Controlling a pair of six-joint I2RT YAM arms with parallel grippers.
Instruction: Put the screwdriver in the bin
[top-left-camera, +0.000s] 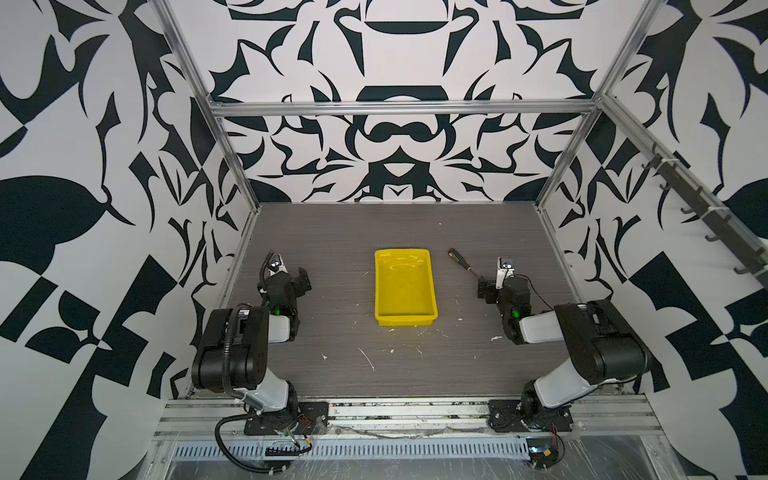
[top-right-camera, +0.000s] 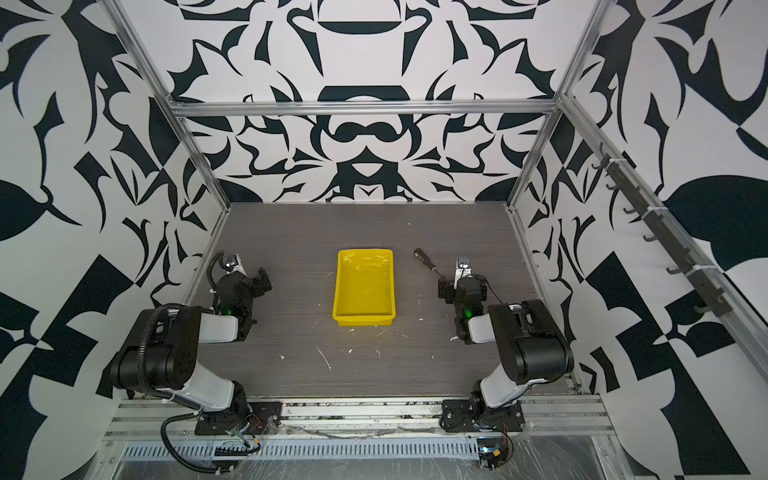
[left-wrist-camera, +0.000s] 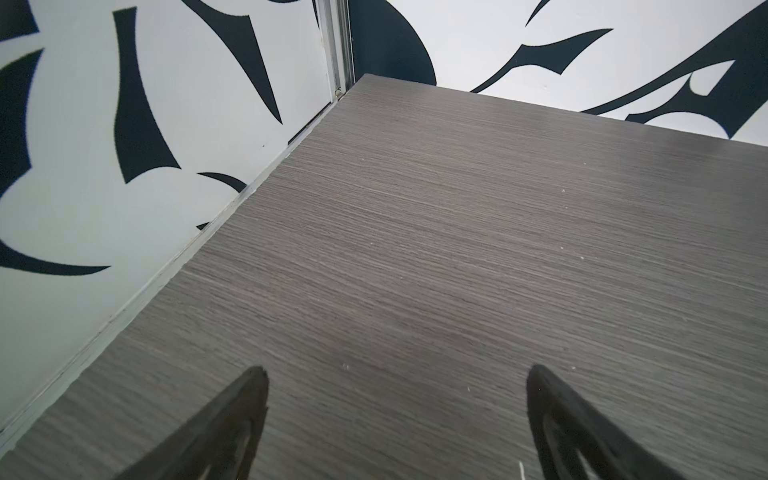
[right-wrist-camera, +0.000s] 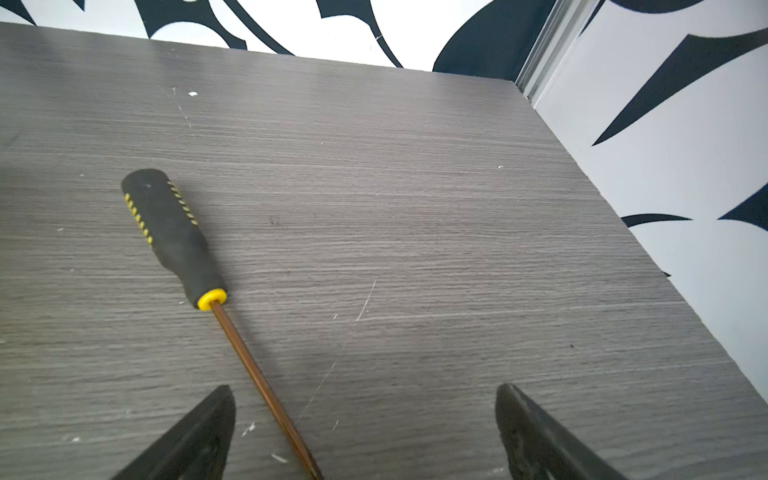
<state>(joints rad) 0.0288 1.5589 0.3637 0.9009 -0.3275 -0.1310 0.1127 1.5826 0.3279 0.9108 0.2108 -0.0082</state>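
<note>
While the right pincer (right-wrist-camera: 363, 388) sits with jaws wide apart and empty, the screwdriver (right-wrist-camera: 174, 232) lies flat on the worktop (right-wrist-camera: 457, 216), right of the bin (top-left-camera: 405, 321) and clear of it. Its thin shaft runs in close to one finger (right-wrist-camera: 199, 440), off centre. Close here and you'd likely nip the shaft near its tip: it can roll or skid out, or the heavy handle droops and swings. Drop low and that finger may land on the shaft. Your left pincer (left-wrist-camera: 397, 369) is also apart, idle.
</note>
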